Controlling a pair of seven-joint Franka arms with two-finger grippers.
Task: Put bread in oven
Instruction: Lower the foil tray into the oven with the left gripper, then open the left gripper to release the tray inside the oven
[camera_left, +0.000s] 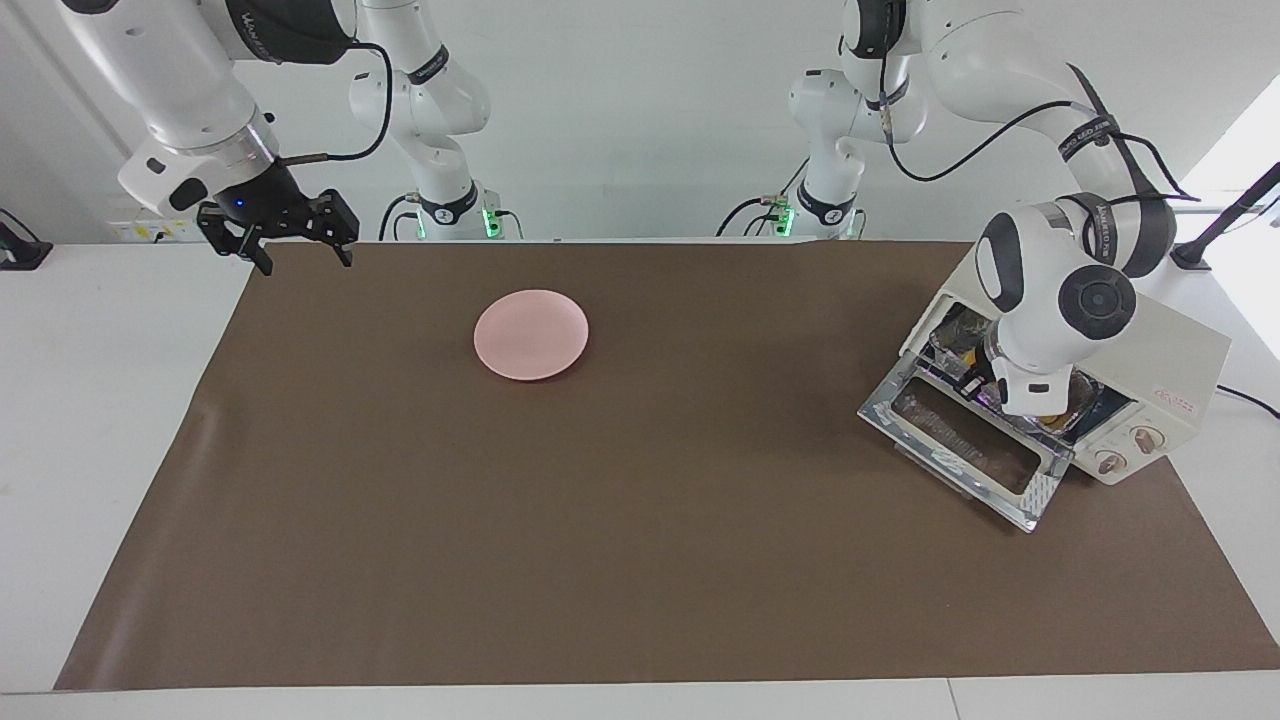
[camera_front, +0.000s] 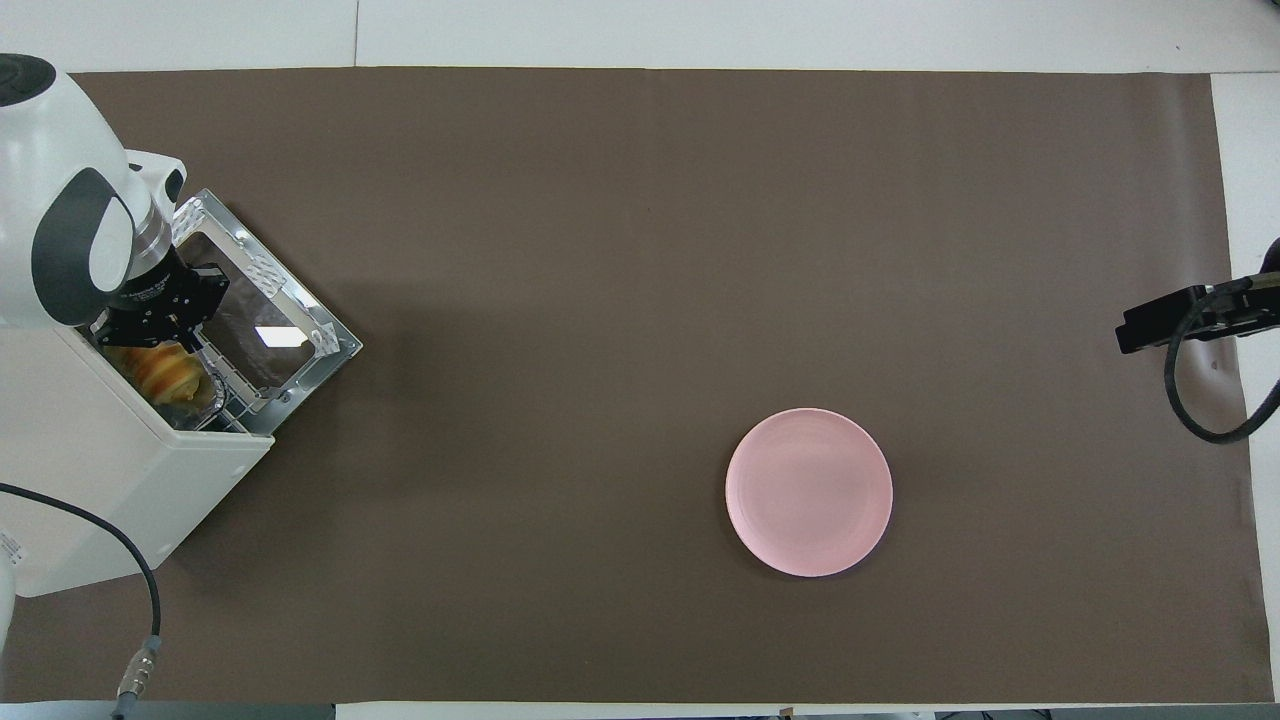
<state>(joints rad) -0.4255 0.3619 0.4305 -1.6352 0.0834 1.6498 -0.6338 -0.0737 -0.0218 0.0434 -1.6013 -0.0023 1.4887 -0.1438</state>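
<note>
The bread (camera_front: 165, 372) lay in a crinkled foil tray (camera_front: 205, 395) on the wire rack inside the oven (camera_front: 120, 470), so that only its golden, ridged end showed at the mouth of the cavity. The oven stood at the left arm's end of the tabletop (camera_front: 640, 250), turned at an angle, with its glass door (camera_front: 262, 330) dropped down flat toward the middle of the brown mat; I judge the door was left open to give the arm room to push the tray in. The left gripper (camera_front: 150, 322) was at the oven opening, just above the door hinge and right against the front of the tray, with its fingertips clenched together. From these views I could not tell if it pinched the tray's rim or only pressed on it; closed fingers make a firm, narrow pusher, which would suit sliding the tray deeper. The task seemed almost done, since the bread was already inside and only the door was not yet closed. A round pink plate (camera_left: 531, 334) sat empty on the mat, well apart from the oven and nearer to the right arm's end. The right gripper (camera_left: 295, 250) hung with its fingers spread wide over the middle of the mat's edge at its own end, holding nothing, and that arm waited.
</note>
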